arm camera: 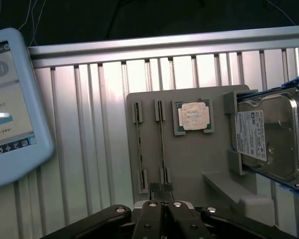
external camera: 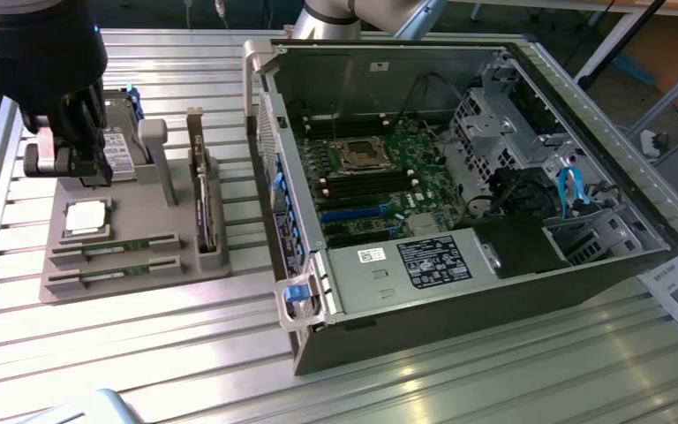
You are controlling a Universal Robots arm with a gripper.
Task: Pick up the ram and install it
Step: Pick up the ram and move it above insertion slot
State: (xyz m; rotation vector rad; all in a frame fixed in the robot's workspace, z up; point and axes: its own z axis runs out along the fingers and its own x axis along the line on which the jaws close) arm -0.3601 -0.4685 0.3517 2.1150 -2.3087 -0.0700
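Here, at the exterior view's left, the gripper (external camera: 86, 168) hangs over a gray tray (external camera: 139, 225), jaws closed together and holding nothing. The ram (external camera: 116, 245) lies in a tray slot just beside the CPU (external camera: 86, 217): a thin, long green stick with a white label. A 2nd ram (external camera: 113, 276) lies in the next slot. Right of the tray stands the open case (external camera: 433, 300). In the wrist view, the gripper (arm camera: 163, 191) lines up with one end of the ram (arm camera: 162, 144), seen edge-on.

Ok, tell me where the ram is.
Both ram sticks sit in parallel slots of the grey holder, on the exterior view's left, beside the processor chip and outside the computer case.
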